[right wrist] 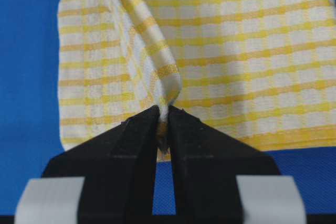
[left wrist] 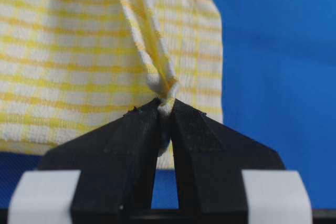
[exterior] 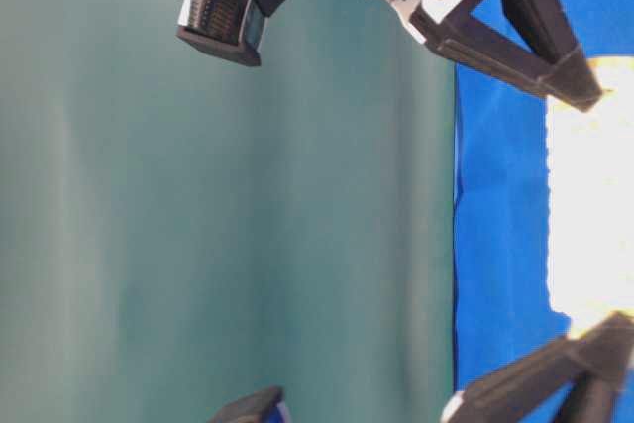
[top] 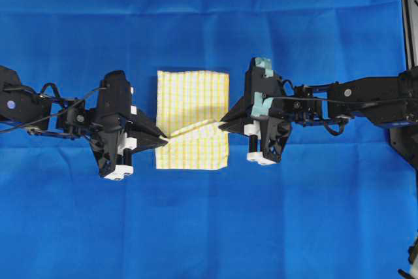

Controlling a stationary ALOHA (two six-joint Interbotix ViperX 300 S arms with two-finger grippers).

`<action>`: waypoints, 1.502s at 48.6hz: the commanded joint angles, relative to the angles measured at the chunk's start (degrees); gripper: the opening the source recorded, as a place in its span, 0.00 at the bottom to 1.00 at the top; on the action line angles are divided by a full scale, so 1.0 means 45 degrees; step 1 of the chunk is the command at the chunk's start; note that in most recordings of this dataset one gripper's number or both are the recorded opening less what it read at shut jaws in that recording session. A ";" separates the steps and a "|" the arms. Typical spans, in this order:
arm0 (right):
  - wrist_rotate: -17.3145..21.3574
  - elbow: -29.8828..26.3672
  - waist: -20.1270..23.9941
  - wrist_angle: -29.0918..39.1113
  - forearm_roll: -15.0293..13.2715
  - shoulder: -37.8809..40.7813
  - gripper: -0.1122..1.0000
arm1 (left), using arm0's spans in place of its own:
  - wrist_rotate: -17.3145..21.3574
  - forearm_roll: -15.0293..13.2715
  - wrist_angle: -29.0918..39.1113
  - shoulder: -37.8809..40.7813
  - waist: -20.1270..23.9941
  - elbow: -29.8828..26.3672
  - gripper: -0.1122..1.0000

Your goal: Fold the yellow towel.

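The yellow towel (top: 192, 99), a yellow-and-white checked cloth, lies in the middle of the blue cloth (top: 209, 17), partly folded. A raised ridge of towel runs between the two grippers. My left gripper (top: 164, 138) is shut on the towel's left edge; in the left wrist view the pinched cloth (left wrist: 160, 85) bunches at the fingertips of this gripper (left wrist: 165, 107). My right gripper (top: 222, 122) is shut on the right edge, and the right wrist view shows the fold (right wrist: 157, 56) rising from its tips (right wrist: 163, 113). In the table-level view the towel (exterior: 589, 205) is a bright band.
The blue cloth covers the whole work surface. A dark frame (top: 408, 44) stands at the right edge of the overhead view. A green backdrop (exterior: 228, 225) fills the left of the table-level view, with a black camera housing (exterior: 223, 12) above.
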 commanded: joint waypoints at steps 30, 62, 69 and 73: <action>0.0000 -0.0391 0.0605 0.0000 0.0312 0.0117 0.15 | 0.0039 -0.0020 0.0176 0.0313 -0.0254 -0.0469 0.14; -0.0469 0.0195 0.0664 0.2402 -0.0684 -0.3262 0.74 | 0.0703 0.0078 0.3984 -0.4375 -0.0117 0.0469 0.70; -0.0469 0.1074 0.0586 0.2930 -0.0918 -0.5430 0.74 | 0.0742 0.0078 0.3984 -0.6309 -0.0117 0.1484 0.70; -0.0469 0.1758 0.0566 0.3086 -0.0996 -0.6855 0.74 | 0.0742 0.0078 0.3926 -0.7520 -0.0117 0.2129 0.70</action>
